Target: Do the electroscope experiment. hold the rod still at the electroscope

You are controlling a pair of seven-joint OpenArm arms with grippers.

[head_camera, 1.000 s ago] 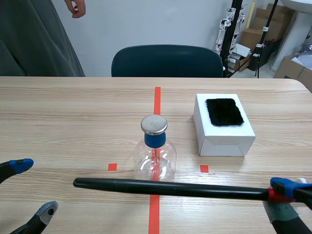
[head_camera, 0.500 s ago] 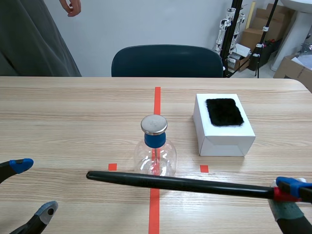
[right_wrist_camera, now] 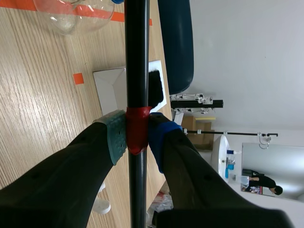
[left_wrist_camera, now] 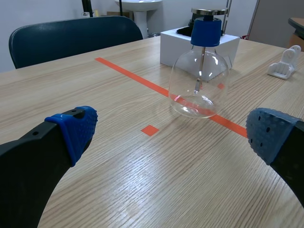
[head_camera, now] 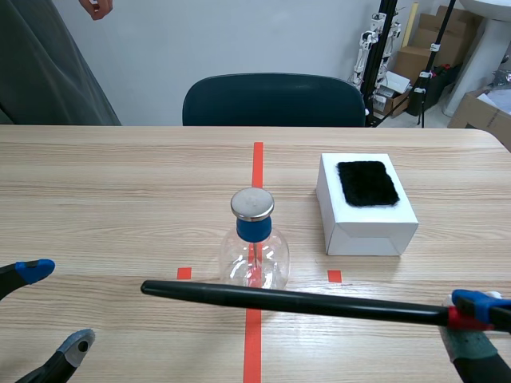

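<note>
Compared with a second ago, the rod (head_camera: 295, 301) has drawn back toward the right arm's side, so its free tip reaches less far past the electroscope (head_camera: 254, 251), and it now slopes slightly, with the tip higher than the held end. Over the last half second it has barely shifted. The person's hand (head_camera: 94, 6), far behind the electroscope, has drifted further away. The scene view shows the black rod lying across the robot's side of the electroscope's glass bulb, level with its lower part; whether the two touch cannot be told. The right gripper (head_camera: 467, 323) pinches the rod near its end. The right wrist view makes this plain: the grey-green and blue pads (right_wrist_camera: 117, 136) press from both sides on a red band around the rod, with the bulb ahead beside the rod's far end. The left gripper (head_camera: 56, 307) sits on the robot's side of the electroscope, fingers spread wide and holding nothing. Its own view shows what the others do not: a thin stem hanging from the blue cap inside the clear bulb, and a small white object (left_wrist_camera: 286, 64) on the table beyond. A white box (head_camera: 367, 215) topped with black fur (head_camera: 367, 183) stands just beside the electroscope, and a dark chair (head_camera: 274, 100) is behind it.
</note>
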